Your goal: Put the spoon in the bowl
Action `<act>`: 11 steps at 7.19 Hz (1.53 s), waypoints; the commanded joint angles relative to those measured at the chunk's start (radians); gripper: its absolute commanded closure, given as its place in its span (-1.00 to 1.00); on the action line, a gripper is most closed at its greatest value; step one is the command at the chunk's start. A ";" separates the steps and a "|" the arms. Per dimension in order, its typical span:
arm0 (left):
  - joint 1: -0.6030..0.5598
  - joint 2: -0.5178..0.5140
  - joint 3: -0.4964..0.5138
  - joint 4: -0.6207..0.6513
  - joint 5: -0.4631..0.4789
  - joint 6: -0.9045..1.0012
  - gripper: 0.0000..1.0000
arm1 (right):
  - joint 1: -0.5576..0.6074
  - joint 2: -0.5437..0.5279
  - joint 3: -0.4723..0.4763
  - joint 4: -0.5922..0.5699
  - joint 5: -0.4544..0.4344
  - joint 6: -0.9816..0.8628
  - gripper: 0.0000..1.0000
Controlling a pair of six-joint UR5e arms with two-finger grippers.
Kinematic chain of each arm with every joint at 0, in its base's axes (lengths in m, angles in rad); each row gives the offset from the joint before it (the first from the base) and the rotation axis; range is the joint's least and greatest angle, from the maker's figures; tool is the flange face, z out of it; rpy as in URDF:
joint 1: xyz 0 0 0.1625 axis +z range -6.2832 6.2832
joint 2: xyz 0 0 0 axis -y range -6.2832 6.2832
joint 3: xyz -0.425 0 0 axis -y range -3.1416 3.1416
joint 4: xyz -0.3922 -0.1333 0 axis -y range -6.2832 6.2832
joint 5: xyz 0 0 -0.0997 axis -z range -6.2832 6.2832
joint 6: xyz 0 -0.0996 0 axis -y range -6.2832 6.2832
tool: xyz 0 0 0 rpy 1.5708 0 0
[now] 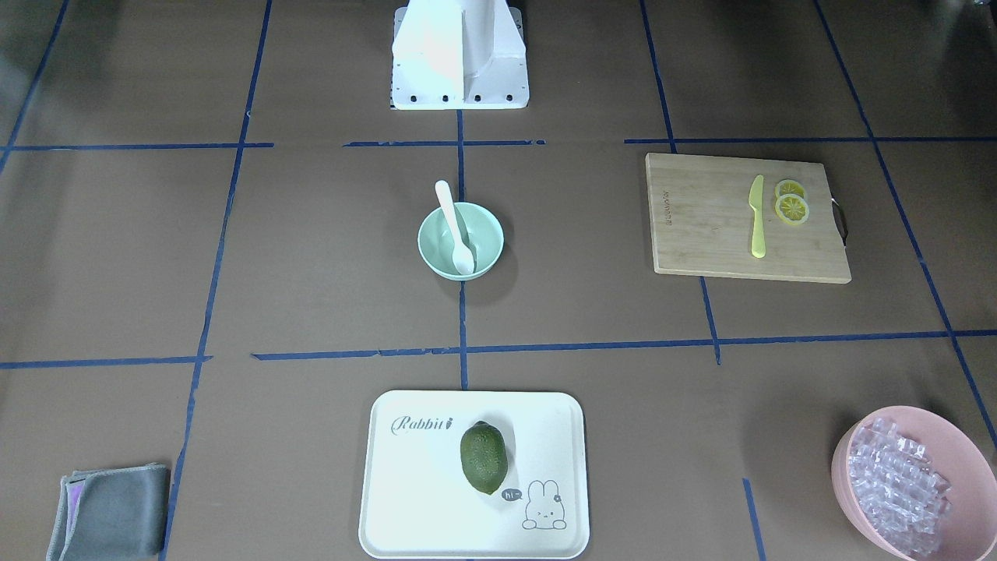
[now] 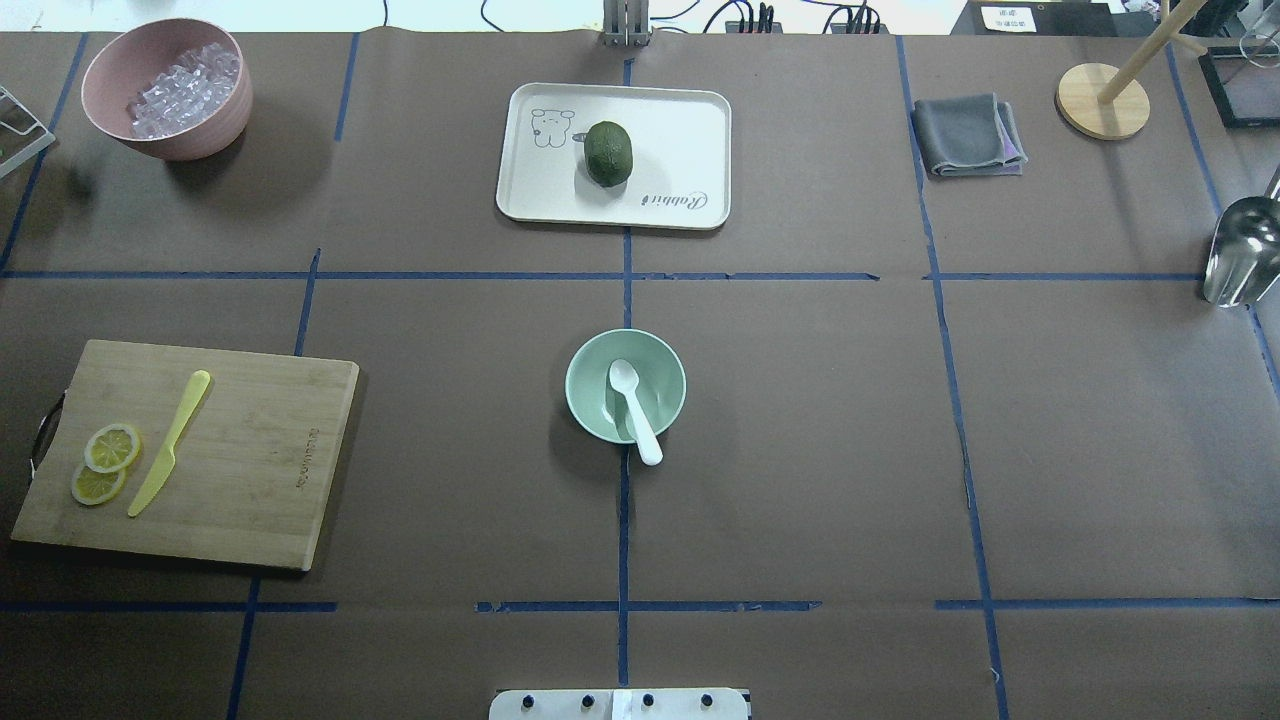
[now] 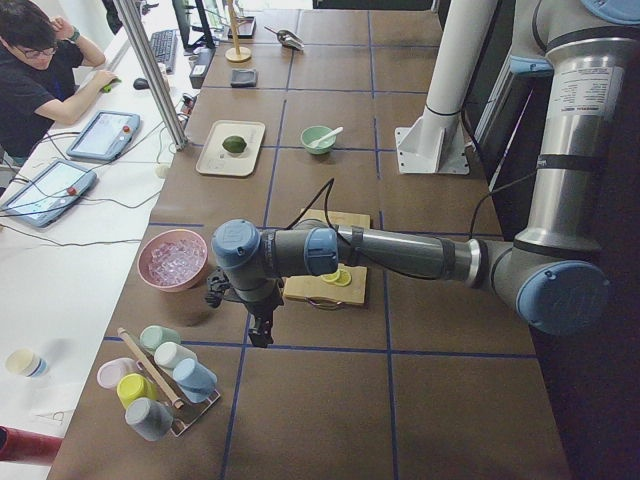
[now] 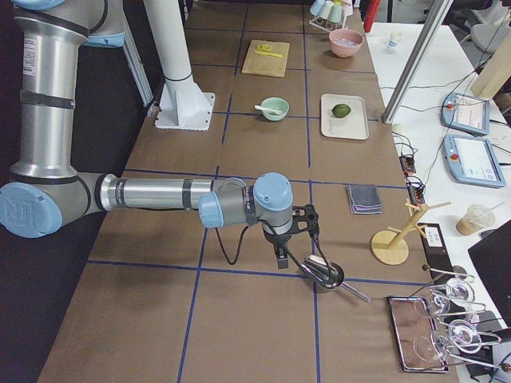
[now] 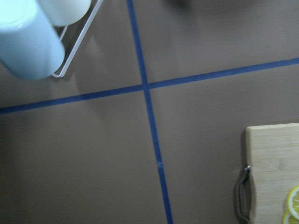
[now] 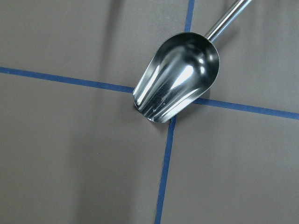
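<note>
The white spoon (image 2: 633, 405) lies in the mint-green bowl (image 2: 590, 385) at the table's middle, scoop inside and handle resting over the rim toward the robot. Both also show in the front view: the spoon (image 1: 454, 226) and the bowl (image 1: 487, 234). Neither gripper is near them. My left gripper (image 3: 262, 335) hangs above the table at its left end, near the cup rack. My right gripper (image 4: 282, 260) hangs at the right end, over the metal scoop. I cannot tell whether either is open or shut.
A cutting board (image 2: 250, 450) holds a yellow knife (image 2: 170, 442) and lemon slices (image 2: 105, 462). A white tray (image 2: 680, 130) holds a green fruit (image 2: 608, 153). There are also a pink bowl of ice cubes (image 2: 165, 85), a grey cloth (image 2: 965, 135), a metal scoop (image 6: 177, 84) and a cup rack (image 3: 160, 385).
</note>
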 commanded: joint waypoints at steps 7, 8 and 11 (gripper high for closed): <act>-0.020 0.069 0.047 -0.092 -0.060 -0.011 -1.00 | -0.001 -0.003 -0.003 -0.012 0.037 0.032 -1.00; -0.019 0.069 0.051 -0.094 -0.058 -0.009 -1.00 | -0.001 -0.003 -0.003 -0.012 0.036 0.032 -1.00; -0.019 0.068 0.050 -0.094 -0.057 -0.011 -1.00 | -0.001 -0.003 -0.004 -0.012 0.033 0.032 -1.00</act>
